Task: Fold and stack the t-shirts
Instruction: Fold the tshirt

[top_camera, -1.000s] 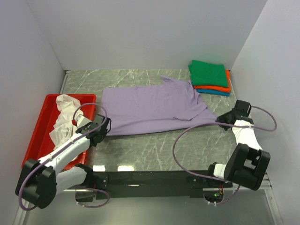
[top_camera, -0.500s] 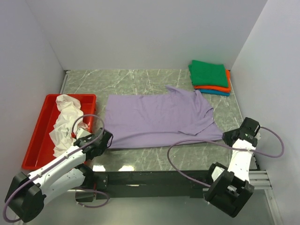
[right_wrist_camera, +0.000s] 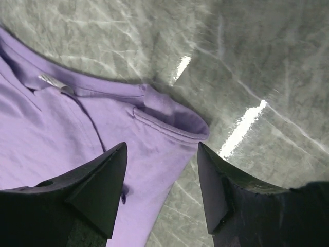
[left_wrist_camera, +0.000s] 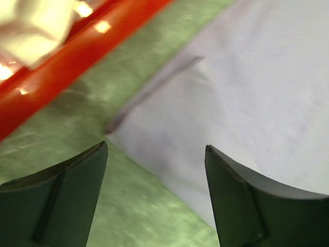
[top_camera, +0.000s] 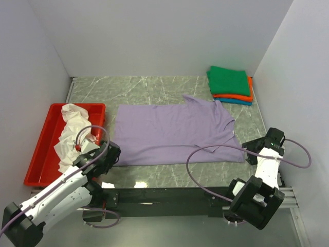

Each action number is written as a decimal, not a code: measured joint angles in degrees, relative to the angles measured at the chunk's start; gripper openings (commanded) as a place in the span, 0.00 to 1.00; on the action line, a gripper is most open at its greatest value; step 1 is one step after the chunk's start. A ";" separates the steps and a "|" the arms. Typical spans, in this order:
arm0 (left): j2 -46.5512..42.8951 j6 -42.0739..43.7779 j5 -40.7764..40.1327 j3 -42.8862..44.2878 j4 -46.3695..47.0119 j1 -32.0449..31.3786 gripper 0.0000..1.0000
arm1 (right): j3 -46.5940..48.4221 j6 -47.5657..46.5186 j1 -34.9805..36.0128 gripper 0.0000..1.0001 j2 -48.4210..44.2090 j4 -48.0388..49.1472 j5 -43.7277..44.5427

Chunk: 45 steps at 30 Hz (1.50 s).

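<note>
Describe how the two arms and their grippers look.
The left arm and right arm have white shells with black joints. A mauve cable loops from each. The left gripper and right gripper carry dark, wedge-shaped fingers.

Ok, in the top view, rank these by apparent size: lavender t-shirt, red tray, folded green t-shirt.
1. lavender t-shirt, spread flat.
2. red tray.
3. green t-shirt, folded; farther from the camera, but clearly smallest.
</note>
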 measured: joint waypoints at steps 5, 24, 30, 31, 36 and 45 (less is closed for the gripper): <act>-1.05 4.33 -0.72 4.94 0.22 0.00 0.81 | 0.02 -0.83 4.68 0.64 0.24 2.80 -0.87; 27.82 10.71 -4.46 14.29 9.46 4.26 0.44 | -5.01 6.45 35.41 0.58 -6.51 7.85 2.58; 30.18 13.53 -2.40 14.25 13.90 8.07 0.42 | -8.07 8.87 39.93 0.57 -5.42 9.86 1.86; 30.23 13.81 -2.10 14.21 14.36 8.26 0.42 | -8.28 9.09 40.11 0.57 -4.92 10.16 1.75; 30.23 14.99 -1.07 13.88 16.15 9.05 0.41 | -9.49 10.08 40.70 0.57 -1.86 12.79 1.16; 30.14 16.09 -0.04 13.66 17.14 9.09 0.41 | -9.44 10.60 41.38 0.56 1.68 16.09 -0.04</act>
